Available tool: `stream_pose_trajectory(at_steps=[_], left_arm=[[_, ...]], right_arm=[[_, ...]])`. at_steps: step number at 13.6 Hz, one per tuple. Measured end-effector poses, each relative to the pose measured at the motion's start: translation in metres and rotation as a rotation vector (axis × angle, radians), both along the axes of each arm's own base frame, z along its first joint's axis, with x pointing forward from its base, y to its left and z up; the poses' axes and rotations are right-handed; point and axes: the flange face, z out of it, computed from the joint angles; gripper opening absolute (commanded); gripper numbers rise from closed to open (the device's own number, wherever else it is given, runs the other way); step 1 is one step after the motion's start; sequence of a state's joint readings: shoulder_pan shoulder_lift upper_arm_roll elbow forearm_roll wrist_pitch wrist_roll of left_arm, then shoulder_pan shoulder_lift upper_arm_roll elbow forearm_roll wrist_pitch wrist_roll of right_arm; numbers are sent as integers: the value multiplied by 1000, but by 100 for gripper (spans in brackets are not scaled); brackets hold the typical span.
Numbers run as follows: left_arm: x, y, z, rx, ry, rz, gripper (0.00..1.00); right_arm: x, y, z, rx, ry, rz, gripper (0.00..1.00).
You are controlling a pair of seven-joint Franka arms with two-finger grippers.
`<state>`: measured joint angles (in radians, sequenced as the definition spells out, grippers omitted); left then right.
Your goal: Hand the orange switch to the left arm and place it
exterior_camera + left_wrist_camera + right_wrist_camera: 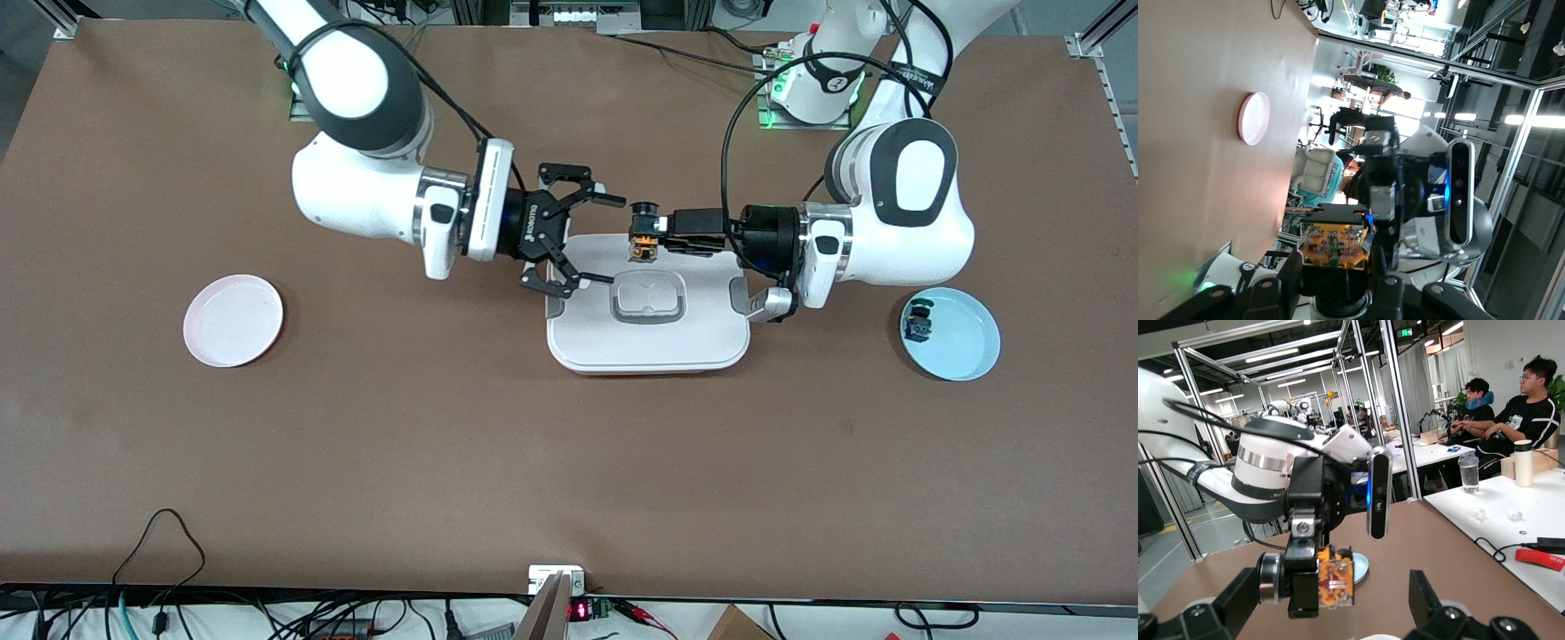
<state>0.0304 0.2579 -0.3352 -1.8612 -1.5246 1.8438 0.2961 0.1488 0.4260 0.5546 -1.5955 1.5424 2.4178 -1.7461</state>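
Blocky orange switch in left gripper, over smooth rounded box

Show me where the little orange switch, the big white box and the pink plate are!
orange switch (pixel 644 247): front view, on its orange body, held over the box.
box (pixel 649 348): front view, on the bare lid near its front edge.
pink plate (pixel 233 320): front view, on its flat middle.

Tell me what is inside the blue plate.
The blue plate holds one tiny piece with blue and green parts, near its rim. Whatever lies under that piece is covered.
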Motion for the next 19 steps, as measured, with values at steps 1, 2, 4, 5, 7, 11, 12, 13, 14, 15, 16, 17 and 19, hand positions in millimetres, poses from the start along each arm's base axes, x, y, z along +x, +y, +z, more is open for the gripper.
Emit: stream_pose_trajectory(at_steps=[1,2,4,5,7,11,12,13,14,15,16,17,19], left_arm=[[2,8,-3,30,-10,-6,26],[4,18,-6,68,-23,-13,26],[9,44,-12,151,-48,-23,26],[11,58,-16,203,-62,-34,26],[12,78,-24,328,-101,-85,26],[15,115,-33,633,-203,-227,26],[16,125,-34,714,-229,-266,26],[17,136,-35,790,-252,-300,26],[18,146,-37,855,-265,-334,26],[17,155,-38,916,-273,-375,26],[17,163,-39,979,-283,-418,26],[16,170,-39,1049,-294,-467,26],[14,183,-44,1168,-299,-562,29]], right_arm=[[10,-15,6,27,-1,16,100],[21,-33,12,58,-3,36,100],[39,-77,24,106,-16,89,100],[46,-98,27,111,-28,117,100],[56,-136,29,111,-42,170,100],[64,-215,28,61,-58,266,100],[65,-235,30,35,-48,273,100],[64,-253,37,-3,-26,279,100],[63,-266,49,-49,-4,280,100],[62,-276,66,-103,16,279,100],[59,-285,84,-150,42,280,100],[55,-292,103,-190,71,274,100],[43,-308,134,-293,136,219,100]])
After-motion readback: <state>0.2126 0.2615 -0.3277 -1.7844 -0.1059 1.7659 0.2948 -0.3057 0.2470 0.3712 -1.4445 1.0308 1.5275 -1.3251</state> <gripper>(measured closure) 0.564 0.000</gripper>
